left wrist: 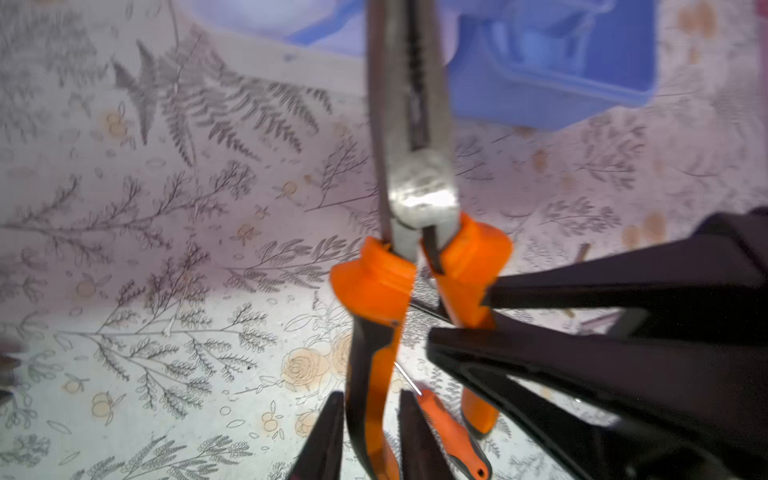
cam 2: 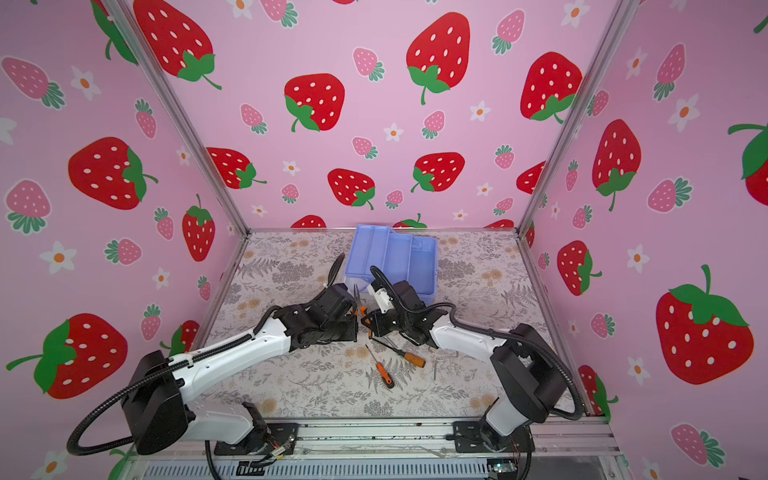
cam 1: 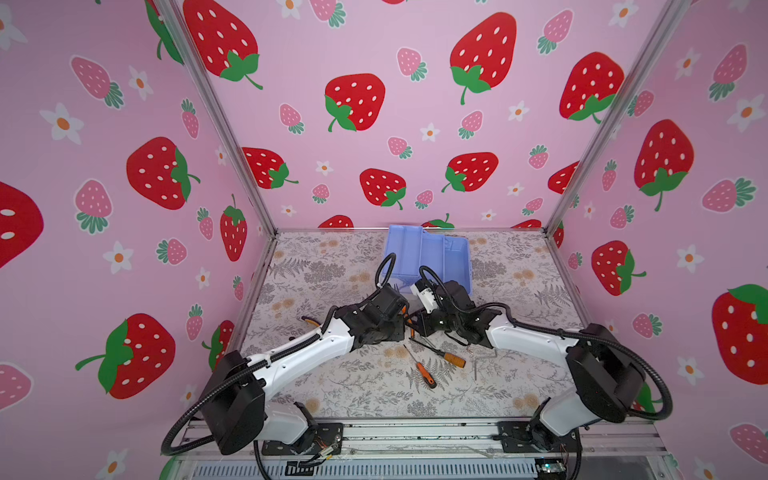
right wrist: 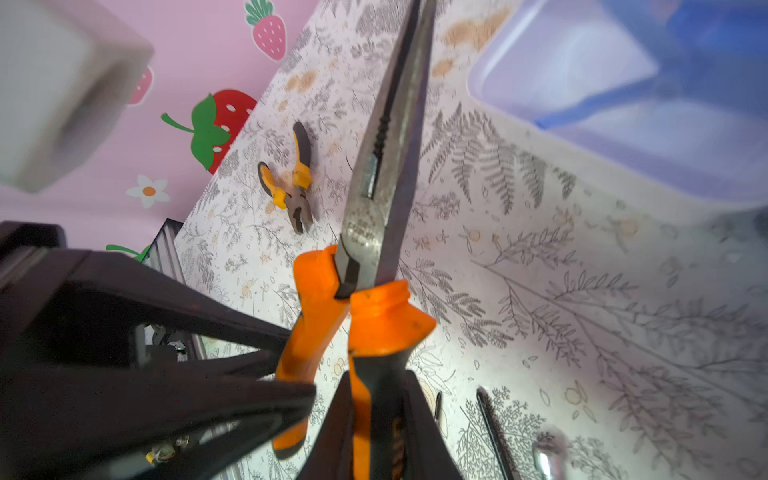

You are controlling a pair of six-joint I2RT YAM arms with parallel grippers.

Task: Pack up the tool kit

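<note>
Far back on the flowery table [cam 1: 316,266], right at its back edge, open blue tool kit [cam 1: 428,257]. Just in front, right gripper [right wrist: 376,399] squeezing one orange handle of the long pliers [left wrist: 419,187]. Round the other handle, left gripper [left wrist: 371,399]; hard to say if gripping or loose. Pliers nose pointing up.

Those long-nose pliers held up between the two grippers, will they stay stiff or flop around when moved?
Probably not rigid: the long-nose pliers hinge at a pivot, and the left gripper and right gripper sit on separate handles, so the handles could spread. Likely nose-heavy, given the long steel nose. The rubbery-looking handles should resist slipping.
</note>
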